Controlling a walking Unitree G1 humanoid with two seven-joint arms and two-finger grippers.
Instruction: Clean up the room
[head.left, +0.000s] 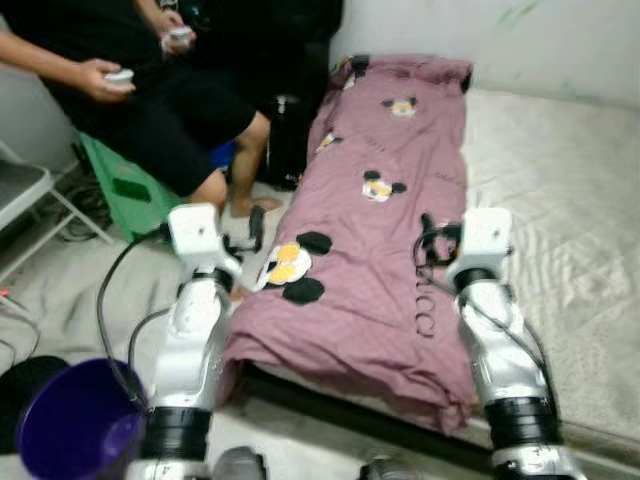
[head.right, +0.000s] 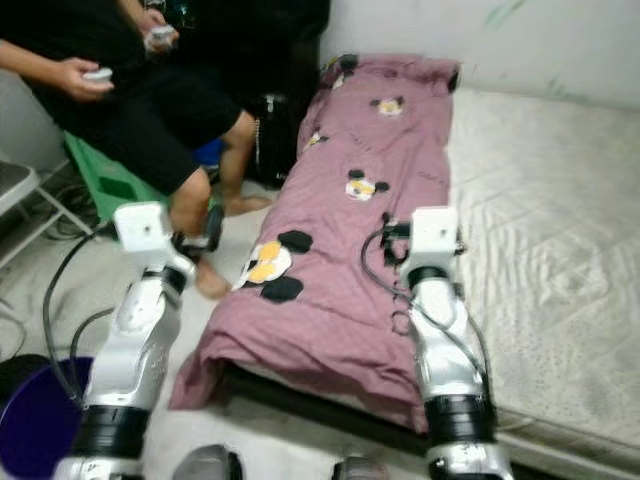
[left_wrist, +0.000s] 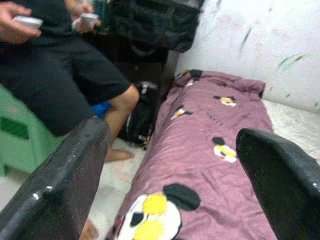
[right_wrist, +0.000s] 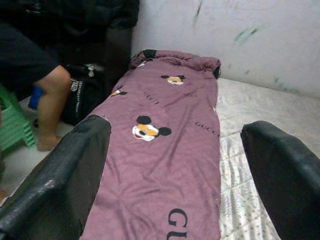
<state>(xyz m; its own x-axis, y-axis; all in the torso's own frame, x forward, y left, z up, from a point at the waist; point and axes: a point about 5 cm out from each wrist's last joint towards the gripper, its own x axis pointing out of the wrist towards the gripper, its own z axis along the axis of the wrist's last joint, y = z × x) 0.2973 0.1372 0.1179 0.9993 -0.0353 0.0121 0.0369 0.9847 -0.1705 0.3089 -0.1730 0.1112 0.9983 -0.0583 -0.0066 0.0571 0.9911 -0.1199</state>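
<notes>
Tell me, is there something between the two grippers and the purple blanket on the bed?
Nothing visible. The left gripper and right gripper are both open, aimed at the purple blanket with only air between. The seated person is off to the left, beside the bed.

A scuffed white wall (right_wrist: 210, 30) rises behind the bare mattress (head.left: 560, 200).

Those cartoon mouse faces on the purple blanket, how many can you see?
5: one at the head end, one on the left edge, one mid-blanket, one large near the foot, one half-hidden at the top corner.
</notes>
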